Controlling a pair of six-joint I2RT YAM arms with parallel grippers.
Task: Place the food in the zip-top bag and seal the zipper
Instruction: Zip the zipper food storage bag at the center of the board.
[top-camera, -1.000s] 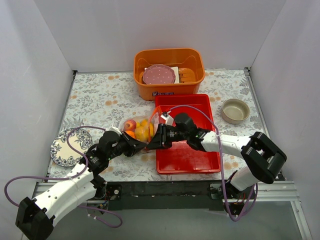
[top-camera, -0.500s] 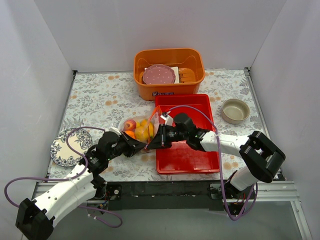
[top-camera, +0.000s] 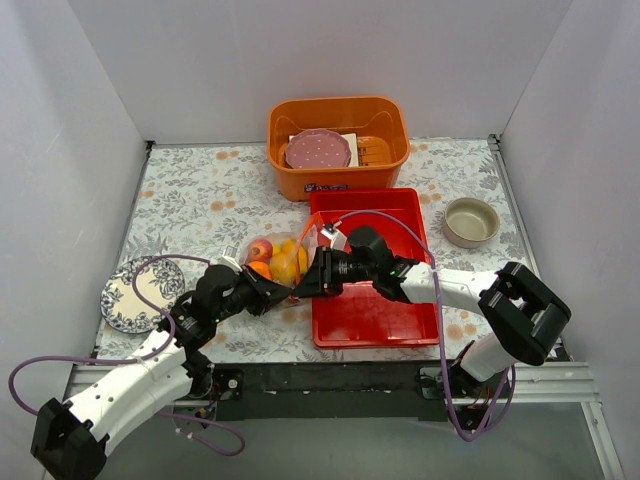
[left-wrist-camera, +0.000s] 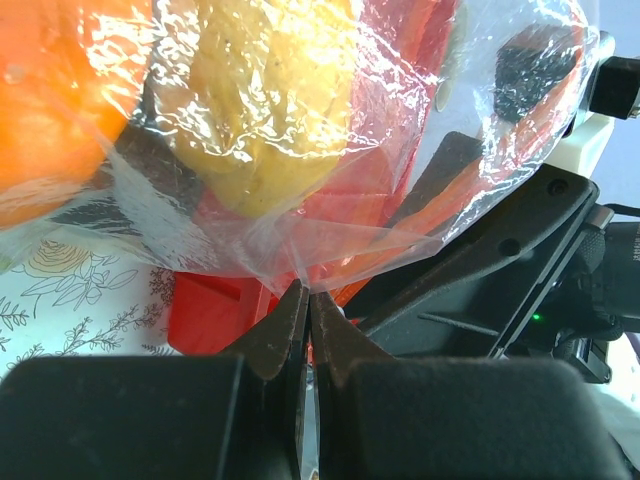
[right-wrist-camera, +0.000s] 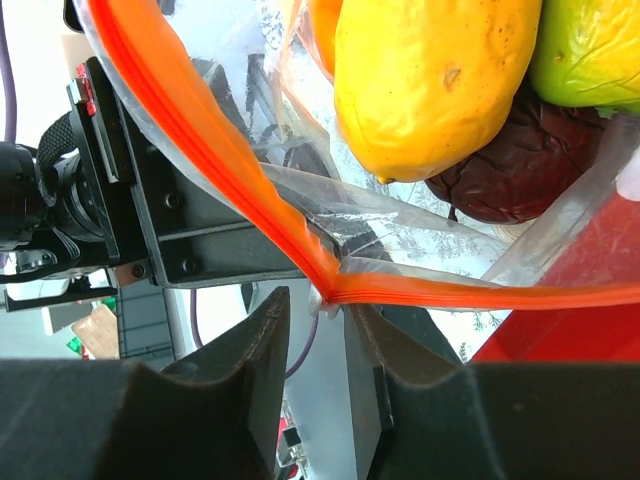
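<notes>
The clear zip-top bag (top-camera: 282, 262) lies on the flowered table beside the red tray, and the food (top-camera: 285, 262) is inside it. My left gripper (left-wrist-camera: 308, 295) is shut on a pinch of the bag's clear film below a yellow mango (left-wrist-camera: 265, 110) and an orange (left-wrist-camera: 50, 100). My right gripper (right-wrist-camera: 318, 310) is open. The folded end of the orange-red zipper (right-wrist-camera: 200, 130) sits right at its fingertips (right-wrist-camera: 262, 335). Behind that fold I see a yellow mango (right-wrist-camera: 440, 80), a dark-red piece (right-wrist-camera: 500, 170) and a green fruit (right-wrist-camera: 590, 50). In the top view the two grippers meet at the bag's near right corner.
The red tray (top-camera: 385, 310) lies under my right forearm. Behind it stands an orange bin (top-camera: 290, 180) holding a pink plate (top-camera: 318, 150). A beige bowl (top-camera: 471, 222) sits at the right, and a patterned plate (top-camera: 125, 300) at the left edge.
My right gripper has stayed in place. The left gripper and the bag have stayed where they were.
</notes>
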